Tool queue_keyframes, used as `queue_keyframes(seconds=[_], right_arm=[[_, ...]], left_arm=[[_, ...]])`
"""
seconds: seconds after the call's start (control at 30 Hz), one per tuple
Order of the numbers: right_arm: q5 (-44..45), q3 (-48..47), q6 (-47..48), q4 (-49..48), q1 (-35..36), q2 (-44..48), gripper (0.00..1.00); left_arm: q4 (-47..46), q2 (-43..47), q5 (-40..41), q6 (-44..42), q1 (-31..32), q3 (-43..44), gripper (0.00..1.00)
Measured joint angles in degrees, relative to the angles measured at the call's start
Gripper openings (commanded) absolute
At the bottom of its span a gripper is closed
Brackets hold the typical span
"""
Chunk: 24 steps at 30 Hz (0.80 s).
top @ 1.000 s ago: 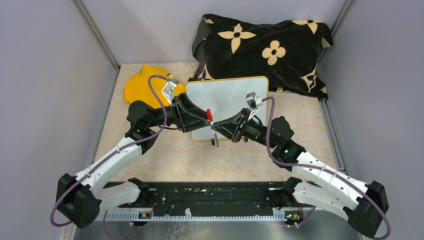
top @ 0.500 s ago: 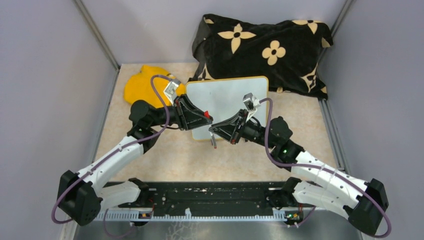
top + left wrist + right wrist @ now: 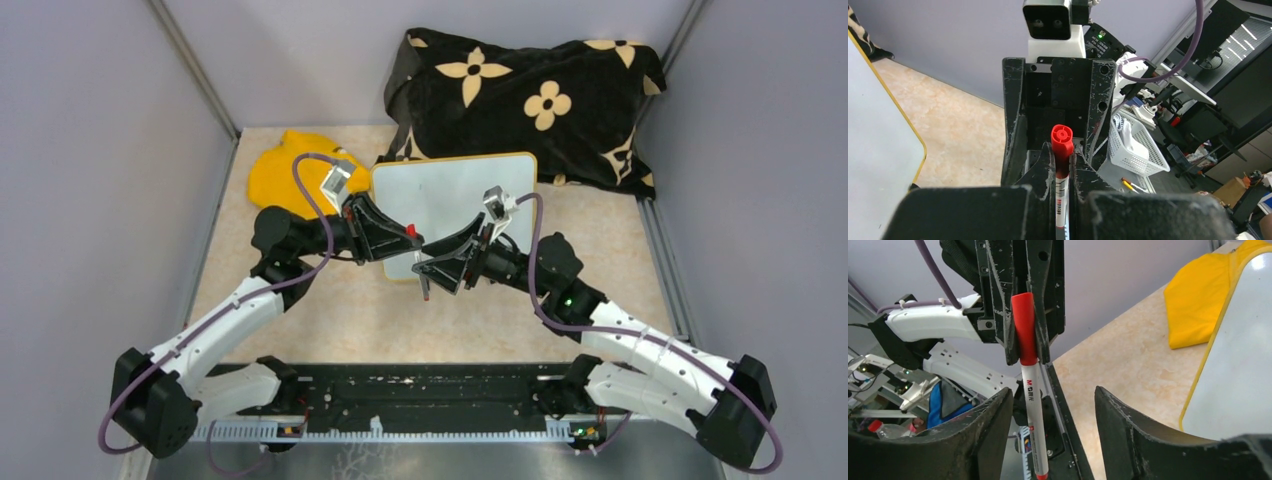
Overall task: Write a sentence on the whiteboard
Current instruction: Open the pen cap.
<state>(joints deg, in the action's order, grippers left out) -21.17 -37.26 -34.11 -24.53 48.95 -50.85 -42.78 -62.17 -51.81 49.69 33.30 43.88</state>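
A yellow cloth is seen at 10 o'clock on the table, just beside the left edge of the whiteboard. The left gripper is held over the whiteboard's near left part and is pointed toward 3 o'clock. Its fingers are clamped tight on a marker near the red cap end, with the white barrel hanging below. The right gripper is faced head-on to it, pointed toward 9 o'clock. Its fingers are spread wide and nothing is gripped. The marker's barrel is seen in line with the gap between them, but whether it is touched cannot be told. The whiteboard is laid flat at the table's centre, toward 12 o'clock from both grippers. A dark flowered cushion is set just beyond its far edge, at 1 o'clock.
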Motion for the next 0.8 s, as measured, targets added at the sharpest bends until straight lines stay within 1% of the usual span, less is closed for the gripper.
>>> queue_keyframes(seconds=[0.17,0.27,0.37,0.5,0.53,0.57,0.6,0.8], right_arm=[[0.0,0.0,-2.4,-2.1,0.0,-1.2,0.62],[0.0,0.0,-4.1,-3.8,0.0,-2.7,0.58],[-0.5,0.0,-5.7,-5.7,0.0,-4.1,0.47],[-1.6,0.0,-7.8,-8.0,0.0,-5.5,0.26],[-1.9,0.0,-8.1,-8.5,0.1,-5.6,0.19],[-2.3,0.0,-8.3,-8.9,0.1,-5.6,0.07],[-2.7,0.0,-8.7,-9.5,0.1,-5.6,0.0],[-3.0,1.3,-7.9,-10.4,0.3,-4.3,0.0]], left_arm=[[-1.1,0.5,0.1,0.1,0.0,-0.3,0.0],[-1.3,0.5,0.2,0.3,0.0,-0.8,0.0],[-1.4,0.6,0.2,0.4,0.0,-1.0,0.0],[-0.9,1.1,1.0,0.2,0.0,-1.5,0.0],[-0.7,1.3,1.3,0.2,0.0,-1.6,0.0],[-0.5,1.5,1.7,0.1,0.0,-1.7,0.0],[-0.2,1.6,2.1,-0.1,0.0,-1.7,0.0],[2.9,3.6,5.0,-0.1,0.6,-2.2,0.0]])
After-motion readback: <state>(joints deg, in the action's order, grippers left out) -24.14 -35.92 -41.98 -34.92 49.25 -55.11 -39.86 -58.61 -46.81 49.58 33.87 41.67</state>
